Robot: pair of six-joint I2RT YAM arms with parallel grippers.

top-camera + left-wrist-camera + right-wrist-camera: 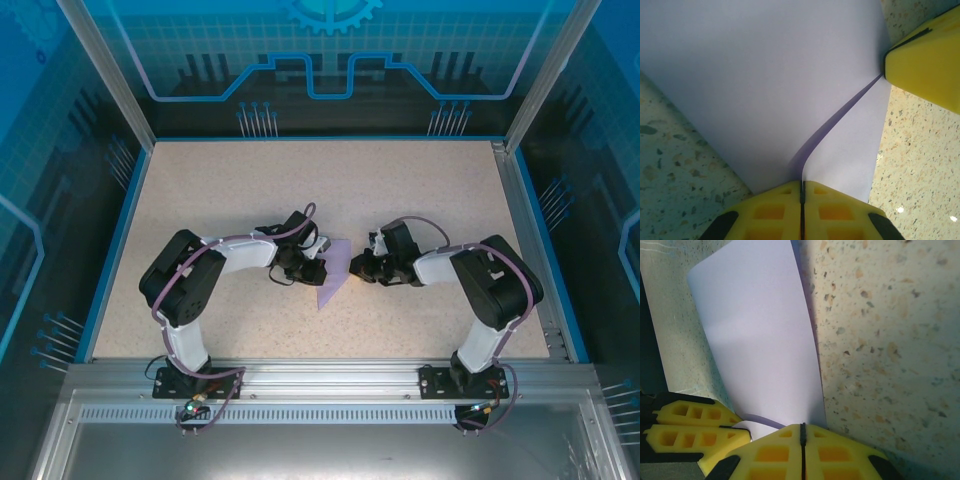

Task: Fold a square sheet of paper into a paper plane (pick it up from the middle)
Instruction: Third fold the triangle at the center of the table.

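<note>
Left gripper has its yellow fingers pressed together on the edge of the sheet of paper, pinching it just where a dark, shadowed line begins. That line runs across the lavender sheet between an upper layer and a lower one. Right gripper is closed the same way; its pads meet in a thin seam with the paper's edge caught between them, and the sheet rises away from them as a long, slightly curled panel that casts a shadow on the speckled tabletop. From the top camera both arms reach inward and the two grippers face each other with the paper between them; it shows there as a small pointed shape, its tip toward the near edge. It sits around the middle of the tabletop, a little nearer the near edge than the far one and well apart from the left and right edges.
</note>
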